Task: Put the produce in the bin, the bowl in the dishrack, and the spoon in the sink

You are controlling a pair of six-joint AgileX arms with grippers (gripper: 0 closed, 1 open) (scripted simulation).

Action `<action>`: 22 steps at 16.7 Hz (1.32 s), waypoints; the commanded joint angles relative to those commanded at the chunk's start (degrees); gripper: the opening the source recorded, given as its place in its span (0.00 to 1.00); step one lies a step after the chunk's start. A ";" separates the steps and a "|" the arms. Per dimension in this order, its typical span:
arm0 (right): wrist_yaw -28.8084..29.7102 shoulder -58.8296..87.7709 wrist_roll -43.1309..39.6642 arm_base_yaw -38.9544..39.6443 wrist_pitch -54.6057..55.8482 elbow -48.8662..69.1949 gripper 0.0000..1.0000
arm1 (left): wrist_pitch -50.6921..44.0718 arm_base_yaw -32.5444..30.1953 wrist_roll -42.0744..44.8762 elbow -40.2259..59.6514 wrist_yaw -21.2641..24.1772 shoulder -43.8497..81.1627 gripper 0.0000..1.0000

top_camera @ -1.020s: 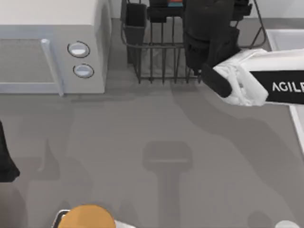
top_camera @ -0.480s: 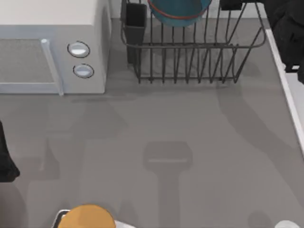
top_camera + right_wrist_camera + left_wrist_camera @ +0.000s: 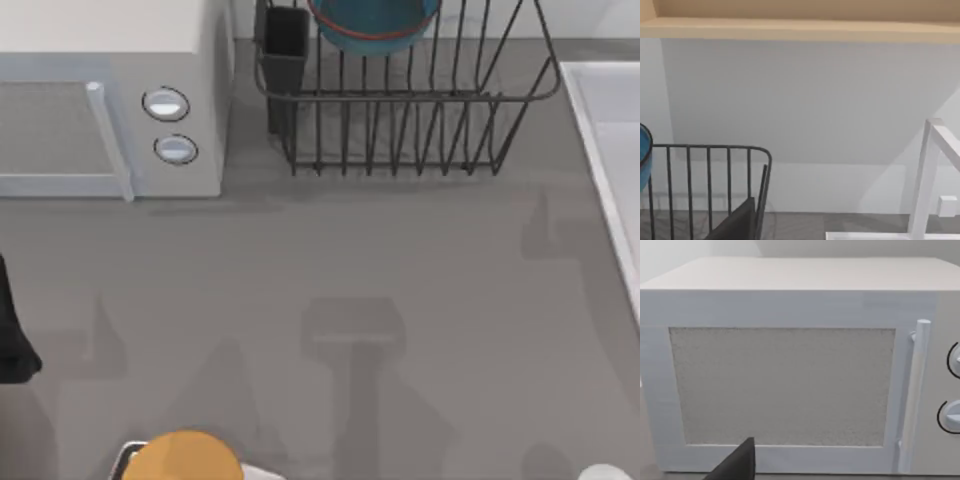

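The right arm has left the top view; the blue-teal glazed bowl (image 3: 373, 22) now rests between the dark wire dishrack's (image 3: 400, 120) bars, which prop it. Neither claw's state can be told.

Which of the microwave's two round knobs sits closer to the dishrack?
The upper knob, farther up the top view than the lower knob, nearer the dishrack.

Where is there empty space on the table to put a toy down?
The big grey stretch of table in front of the microwave and the dishrack is bare. The rack is taken: the bowl sits inside. The sink borders the right.
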 joint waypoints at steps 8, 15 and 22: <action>-11.77 -38.51 -0.23 -11.88 -13.49 -25.11 1.00 | 0.00 0.00 0.00 0.00 0.00 0.00 1.00; -14.73 -45.14 0.52 -13.96 -15.59 -29.51 1.00 | 0.00 0.00 0.00 0.00 0.00 0.00 1.00; -14.75 -38.90 -4.95 -15.66 -20.36 -25.18 1.00 | 0.00 0.00 0.00 0.00 0.00 0.00 1.00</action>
